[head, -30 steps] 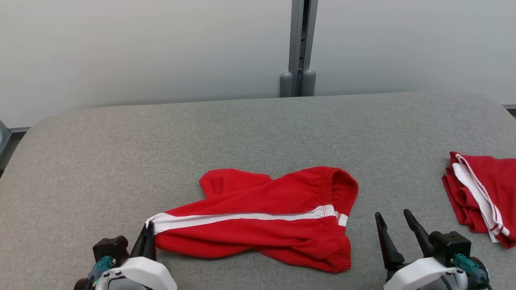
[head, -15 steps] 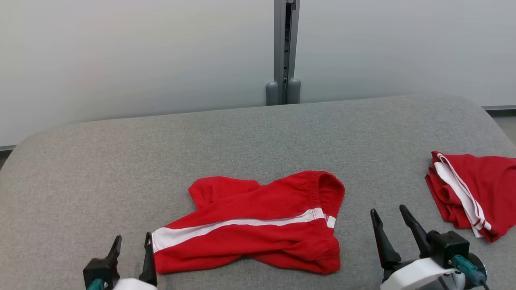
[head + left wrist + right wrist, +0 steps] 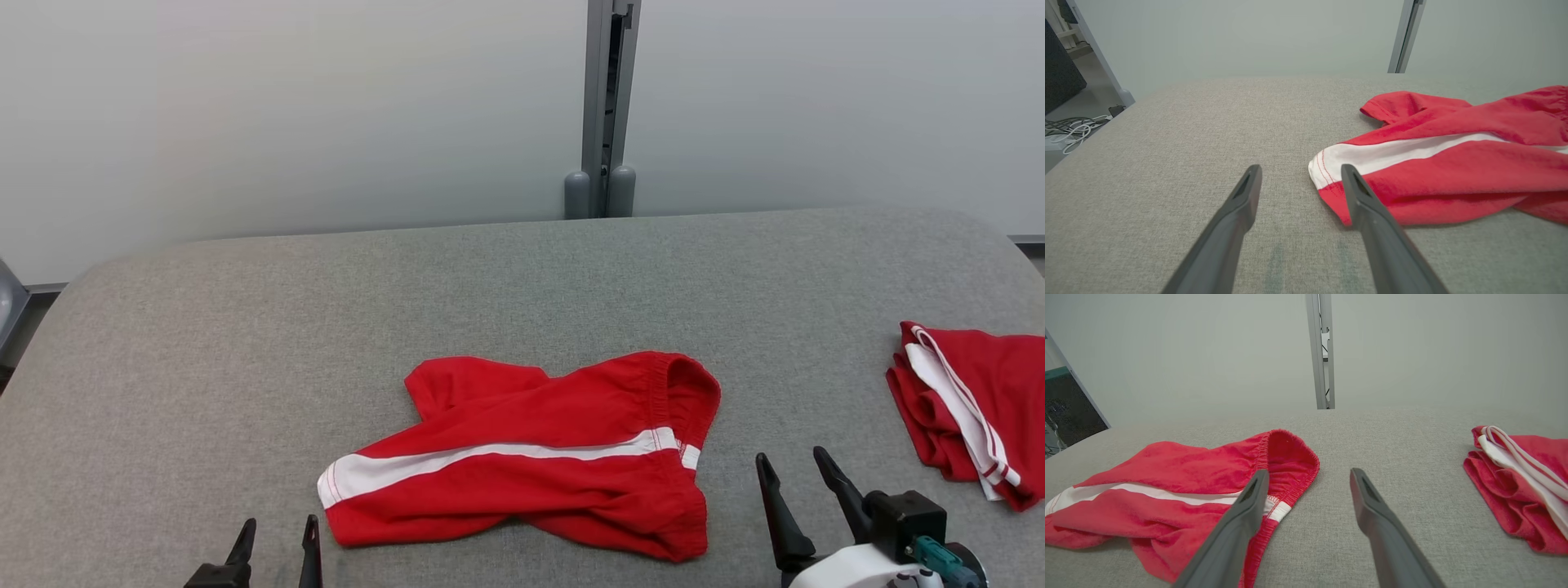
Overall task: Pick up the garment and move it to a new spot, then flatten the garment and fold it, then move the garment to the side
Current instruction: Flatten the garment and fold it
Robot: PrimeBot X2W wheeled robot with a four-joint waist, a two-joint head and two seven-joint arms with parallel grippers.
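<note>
One red garment (image 3: 531, 457), white-striped, rumpled

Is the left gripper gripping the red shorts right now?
No, the left gripper is open, with only grey table top between its fingers, the red shorts lying beside them.

"Where's the left gripper (image 3: 280, 531)?"

"Down at seven o'clock from the head. Only its two dark fingers (image 3: 310, 555) show, pointing near twelve, spread apart with nothing between them."

"And the right gripper (image 3: 790, 457)?"

"At five o'clock, with more of it showing, including the white wrist (image 3: 841, 567) below. The fingers lean toward eleven, parted, and it's holding nothing."

"Is the gap the same on both?"

"Roughly. From each wrist camera the fingers rise from six o'clock with a clear gap between the tips."
</note>
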